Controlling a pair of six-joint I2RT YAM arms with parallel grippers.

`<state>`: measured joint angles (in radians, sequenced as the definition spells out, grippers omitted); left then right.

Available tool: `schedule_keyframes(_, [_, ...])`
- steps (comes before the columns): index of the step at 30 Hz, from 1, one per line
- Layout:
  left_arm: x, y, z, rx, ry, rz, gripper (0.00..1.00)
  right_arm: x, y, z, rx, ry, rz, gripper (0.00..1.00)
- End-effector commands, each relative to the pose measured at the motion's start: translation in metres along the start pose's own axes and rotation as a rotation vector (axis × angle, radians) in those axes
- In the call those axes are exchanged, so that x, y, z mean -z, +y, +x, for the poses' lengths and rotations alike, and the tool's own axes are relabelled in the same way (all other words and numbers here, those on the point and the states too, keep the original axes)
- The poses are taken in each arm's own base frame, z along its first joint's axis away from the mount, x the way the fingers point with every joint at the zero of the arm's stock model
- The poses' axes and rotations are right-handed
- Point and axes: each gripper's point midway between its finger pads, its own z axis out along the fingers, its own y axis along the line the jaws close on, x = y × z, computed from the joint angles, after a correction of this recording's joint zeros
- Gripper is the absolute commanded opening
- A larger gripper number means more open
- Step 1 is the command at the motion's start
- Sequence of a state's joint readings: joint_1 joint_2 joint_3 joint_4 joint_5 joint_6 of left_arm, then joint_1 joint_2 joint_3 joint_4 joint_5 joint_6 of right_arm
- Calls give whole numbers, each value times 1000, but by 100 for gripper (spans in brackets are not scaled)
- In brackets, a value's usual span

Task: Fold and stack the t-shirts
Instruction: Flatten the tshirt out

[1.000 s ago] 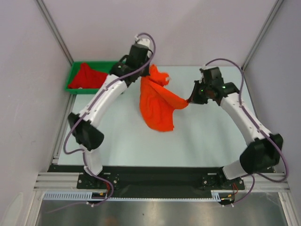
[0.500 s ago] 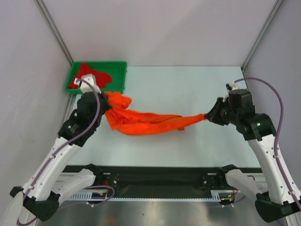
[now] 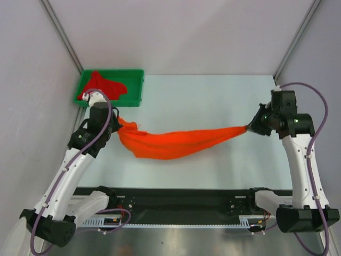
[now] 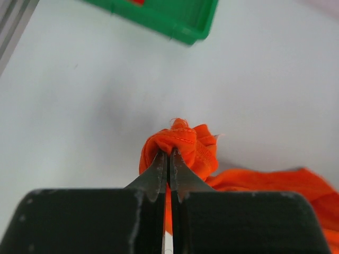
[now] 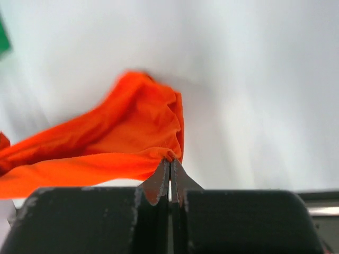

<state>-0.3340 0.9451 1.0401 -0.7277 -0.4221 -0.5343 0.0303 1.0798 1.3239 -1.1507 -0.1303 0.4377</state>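
The bright orange t-shirt (image 3: 176,143) hangs stretched between my two grippers above the table, sagging in the middle. My left gripper (image 3: 115,121) is shut on its bunched left end, seen in the left wrist view (image 4: 180,143). My right gripper (image 3: 249,128) is shut on its right end, seen in the right wrist view (image 5: 132,137). The deeper red t-shirt (image 3: 102,86) lies crumpled in the green tray (image 3: 136,85) at the back left.
The green tray's corner shows in the left wrist view (image 4: 185,26). Grey walls and metal frame posts (image 3: 61,32) bound the table. A black rail (image 3: 176,200) runs along the near edge.
Both grippers have pulled apart, from close together at the back of the table to its two sides. The orange t-shirt went from a hanging bunch to a long taut band.
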Motion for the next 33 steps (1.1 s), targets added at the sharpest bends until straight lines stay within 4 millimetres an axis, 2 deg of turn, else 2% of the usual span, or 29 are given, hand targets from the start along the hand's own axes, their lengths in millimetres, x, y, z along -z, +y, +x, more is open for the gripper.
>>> schedule_keyframes(1, [26, -39, -81, 127, -154, 137, 0, 28, 27, -70, 59, -181, -48, 0])
schedule_keyframes(2, [31, -47, -93, 144, -165, 168, 0, 35, 35, -81, 61, -208, -67, 0])
schedule_keyframes(3, [41, -61, -120, 174, -207, 216, 0, 42, 42, -92, 65, -234, -80, 0])
schedule_keyframes(4, [48, -71, -131, 192, -218, 258, 0, 53, 48, -102, 72, -268, -94, 0])
schedule_keyframes(5, [57, -81, -152, 212, -249, 298, 0, 68, 55, -117, 84, -315, -98, 0])
schedule_keyframes(6, [63, -84, -161, 220, -268, 310, 0, 78, 59, -125, 94, -351, -107, 0])
schedule_keyframes(8, [70, -86, -173, 222, -295, 321, 0, 97, 62, -126, 105, -390, -125, 0])
schedule_keyframes(10, [70, -79, -168, 209, -300, 300, 0, 102, 65, -115, 109, -387, -166, 0])
schedule_keyframes(11, [53, -68, -147, 193, -263, 238, 1, 94, 58, -94, 94, -343, -170, 0])
schedule_keyframes(12, [45, -60, -134, 189, -242, 202, 1, 90, 54, -80, 85, -317, -183, 0])
schedule_keyframes(13, [43, -48, -119, 187, -233, 168, 4, 80, 53, -57, 81, -246, -217, 0])
schedule_keyframes(14, [33, -27, -104, 186, -226, 79, 14, 71, 48, -37, 68, -189, -227, 0])
schedule_keyframes(15, [9, -6, -62, 178, -148, -10, 22, 49, 29, 8, 28, -85, -217, 0])
schedule_keyframes(16, [4, 10, -45, 178, -131, -61, 45, 41, 27, 38, 8, 3, -256, 0])
schedule_keyframes(17, [-5, 30, -27, 176, -92, -130, 57, 35, 20, 63, -12, 64, -267, 0])
schedule_keyframes(18, [-17, 45, 1, 139, -31, -180, 65, 25, 12, 92, -34, 150, -276, 7])
schedule_keyframes(19, [-21, 50, 11, 117, -5, -191, 71, 15, 2, 139, -65, 307, -299, 11])
schedule_keyframes(20, [-28, 55, 23, 95, 38, -207, 90, 12, -4, 159, -76, 379, -300, 18])
schedule_keyframes(21, [-32, 49, 34, 69, 104, -165, 96, 11, -6, 171, -81, 418, -308, 31])
schedule_keyframes(22, [-36, 48, 40, 63, 140, -159, 100, 11, -8, 178, -75, 438, -321, 35])
schedule_keyframes(23, [-38, 49, 43, 58, 174, -158, 100, 11, -7, 176, -68, 431, -322, 38])
schedule_keyframes(24, [-52, 35, 52, -4, 259, -98, 94, -5, -3, 149, -51, 379, -296, 57])
schedule_keyframes(25, [-53, 32, 46, 0, 244, -90, 94, -5, -3, 149, -51, 379, -295, 59])
schedule_keyframes(29, [-66, -10, 61, -32, 333, 129, 84, -48, 13, 93, -26, 289, -296, 65])
schedule_keyframes(30, [-68, -22, 74, -30, 396, 191, 81, -59, 12, 82, -26, 273, -271, 66])
schedule_keyframes(31, [-69, -31, 79, -40, 416, 223, 71, -71, 18, 69, -32, 278, -268, 66])
schedule_keyframes(33, [-71, -44, 94, -68, 470, 262, 66, -84, 30, 55, -10, 282, -280, 66])
